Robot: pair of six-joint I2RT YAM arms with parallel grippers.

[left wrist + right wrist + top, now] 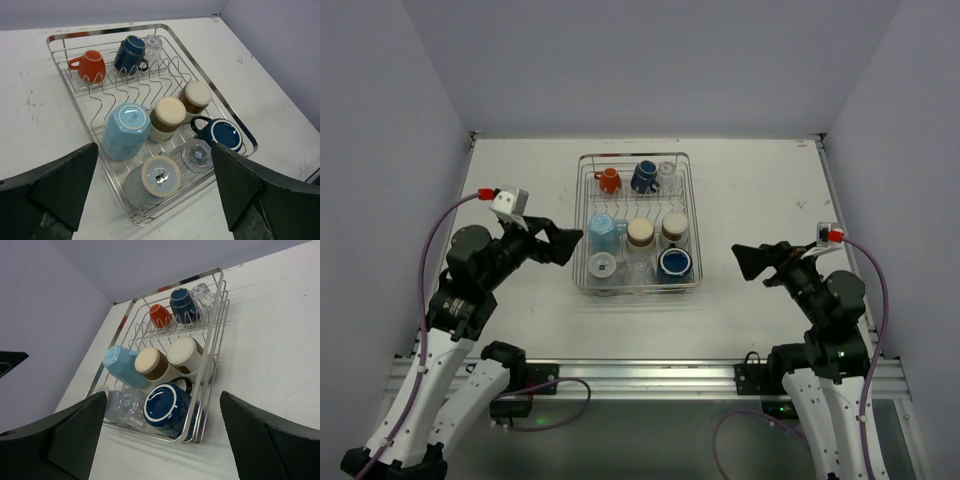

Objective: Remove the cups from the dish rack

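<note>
The silver wire dish rack (583,215) stands mid-table and holds several upside-down cups. An orange mug (609,180), a dark blue mug (644,177) and a clear glass (667,172) stand at the far end. A light blue mug (605,232) and two cream-and-brown tumblers (640,233) stand in the middle. A pale cup (159,176), a clear glass (197,154) and a dark blue mug (166,406) stand at the near end. My left gripper (568,245) is open and empty, just left of the rack. My right gripper (742,262) is open and empty, right of the rack.
The white table (760,190) is walled by grey panels on three sides. A metal rail (650,375) runs along the near edge between the arm bases. Purple cables loop beside both arms.
</note>
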